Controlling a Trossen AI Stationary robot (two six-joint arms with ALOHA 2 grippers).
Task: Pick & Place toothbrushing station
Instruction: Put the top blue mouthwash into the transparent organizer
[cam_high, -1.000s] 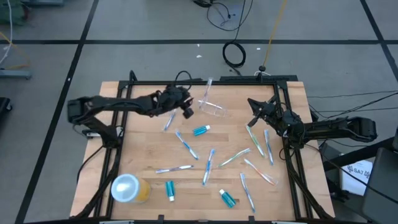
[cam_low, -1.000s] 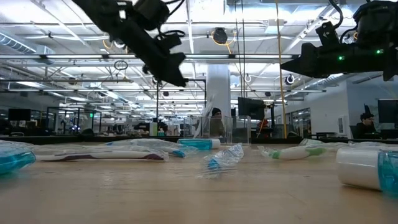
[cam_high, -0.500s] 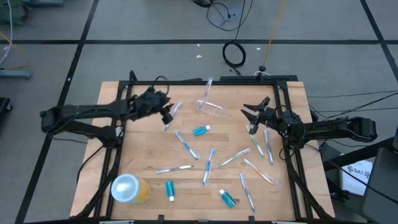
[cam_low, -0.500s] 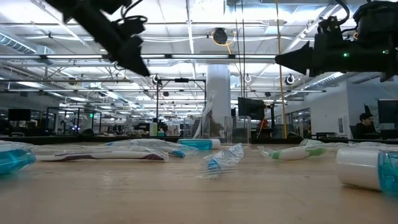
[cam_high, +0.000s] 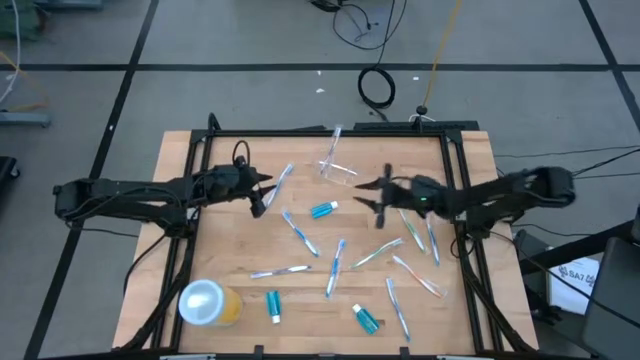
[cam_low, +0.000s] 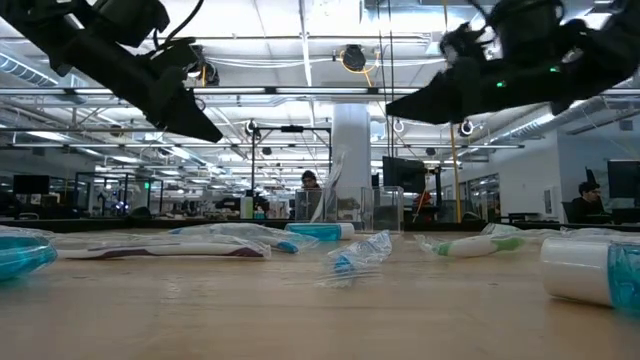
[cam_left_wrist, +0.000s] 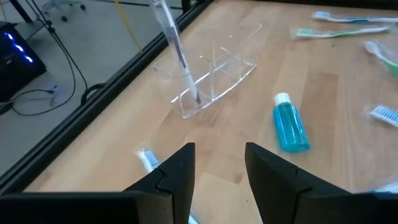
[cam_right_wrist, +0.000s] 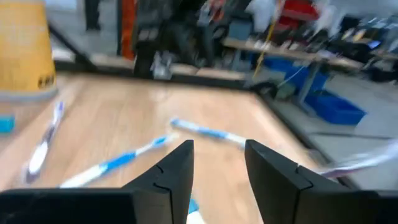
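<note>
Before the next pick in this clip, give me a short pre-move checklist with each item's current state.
1. Clear plastic cup at the table's far side, one toothbrush standing in it: ok.
2. Left claw open and empty, over bare wood by the cup: ok.
3. Right claw open, holding nothing: ok.
4. Loose blue, white and pale-green toothbrushes lying flat, reachable: ok.
5. Small teal tube with white cap lying clear of both claws: ok.
6. Exact height of the right claw above the table: cannot tell.

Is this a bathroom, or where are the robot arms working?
Not a bathroom. It looks like a big workshop or lab hall. The wooden table stands on a grey floor with loose cables, and the low view shows long ceiling lights and rows of desks with screens behind.
</note>
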